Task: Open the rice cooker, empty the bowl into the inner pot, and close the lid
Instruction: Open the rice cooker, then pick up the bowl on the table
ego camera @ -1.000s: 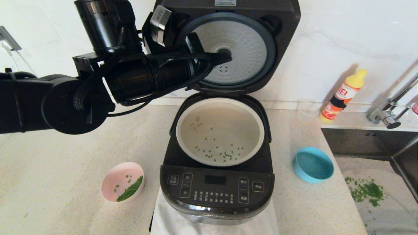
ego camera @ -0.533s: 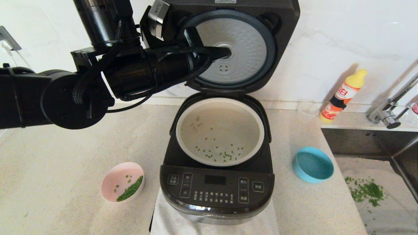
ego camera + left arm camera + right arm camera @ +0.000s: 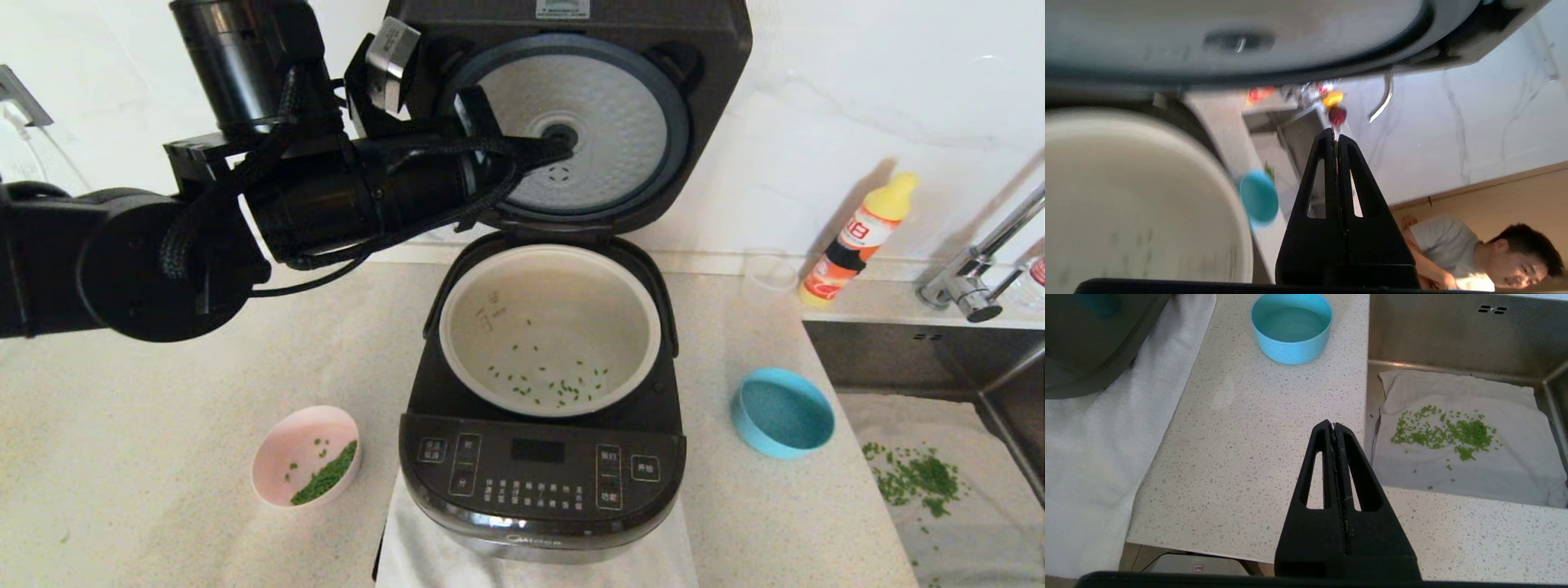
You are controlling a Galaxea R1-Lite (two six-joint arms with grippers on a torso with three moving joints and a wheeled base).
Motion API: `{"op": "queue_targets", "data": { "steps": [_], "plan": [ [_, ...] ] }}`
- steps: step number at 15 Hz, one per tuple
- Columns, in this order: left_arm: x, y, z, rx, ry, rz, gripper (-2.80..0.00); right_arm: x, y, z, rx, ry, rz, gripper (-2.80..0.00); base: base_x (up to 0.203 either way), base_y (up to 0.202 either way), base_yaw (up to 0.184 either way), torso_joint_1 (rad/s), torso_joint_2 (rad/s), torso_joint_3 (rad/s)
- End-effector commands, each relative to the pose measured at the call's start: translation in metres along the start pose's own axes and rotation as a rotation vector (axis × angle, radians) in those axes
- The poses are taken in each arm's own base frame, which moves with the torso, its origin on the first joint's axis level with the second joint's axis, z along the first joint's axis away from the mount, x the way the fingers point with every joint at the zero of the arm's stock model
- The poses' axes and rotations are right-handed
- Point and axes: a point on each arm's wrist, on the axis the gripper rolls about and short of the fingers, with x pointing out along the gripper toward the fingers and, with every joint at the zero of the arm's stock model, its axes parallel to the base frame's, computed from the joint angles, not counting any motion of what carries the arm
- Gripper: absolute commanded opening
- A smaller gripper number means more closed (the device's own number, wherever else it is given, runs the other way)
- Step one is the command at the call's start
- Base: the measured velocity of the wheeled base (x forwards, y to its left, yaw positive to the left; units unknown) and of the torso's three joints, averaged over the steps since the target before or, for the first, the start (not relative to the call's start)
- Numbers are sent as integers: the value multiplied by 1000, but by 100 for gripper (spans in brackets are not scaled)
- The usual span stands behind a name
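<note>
Open cooker (image 3: 543,482) on a speckled surface (image 3: 147,408) beside a sink (image 3: 939,490), white wall behind.
The left arm reaches level across the raised lid (image 3: 604,122), its pincer (image 3: 563,147) pressed together over the pot (image 3: 549,328) holding a few green bits. Only the right wrist view shows the right pincer (image 3: 1334,426), also pressed together, above the surface near the blue bowl (image 3: 1291,326).

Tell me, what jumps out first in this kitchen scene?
The big black rice cooker at the counter's middle, its lid standing open over a pale inner pot sprinkled with green bits. The left gripper, shut, reaches across in front of the lid's silver underside.
</note>
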Motion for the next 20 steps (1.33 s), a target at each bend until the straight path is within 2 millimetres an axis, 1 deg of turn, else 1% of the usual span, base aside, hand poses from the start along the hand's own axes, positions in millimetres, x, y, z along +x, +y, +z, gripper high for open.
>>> {"op": "queue_targets", "data": {
  "steps": [1, 4, 7, 9, 10, 11, 13, 15, 16, 18, 20],
  "plan": [
    [-29, -20, -2, 1, -2, -14, -280, 0, 0, 0, 0, 0, 1, -280, 0, 0, 0, 0, 0, 0],
    [-66, -45, -4, -7, 22, -3, -280, 0, 0, 0, 0, 0, 1, -280, 0, 0, 0, 0, 0, 0],
    [-108, -62, -17, 27, 68, 36, -280, 0, 0, 0, 0, 0, 1, -280, 0, 0, 0, 0, 0, 0],
    [-147, -76, -26, 42, 60, 83, -280, 0, 0, 0, 0, 0, 1, -280, 0, 0, 0, 0, 0, 0],
    [-168, -81, -33, 65, 60, 163, -280, 0, 0, 0, 0, 0, 1, -280, 0, 0, 0, 0, 0, 0],
    [-182, -80, -39, 108, 54, 295, -280, 0, 0, 0, 0, 0, 1, -280, 0, 0, 0, 0, 0, 0],
    [-202, -74, -49, 209, 18, 608, -280, 0, 0, 0, 0, 0, 1, -280, 0, 0, 0, 0, 0, 0],
    [-217, -60, -61, 249, 99, 892, -280, 0, 0, 0, 0, 0, 1, -280, 0, 0, 0, 0, 0, 0],
    [-225, -48, -72, 254, 169, 1043, -280, 0, 0, 0, 0, 0, 1, -280, 0, 0, 0, 0, 0, 0],
    [-233, -29, -87, 246, 223, 1183, -280, 0, 0, 0, 0, 0, 1, -280, 0, 0, 0, 0, 0, 0],
    [-237, -9, -96, 222, 281, 1297, -280, 0, 0, 0, 0, 0, 1, -280, 0, 0, 0, 0, 0, 0]
  ]
}}
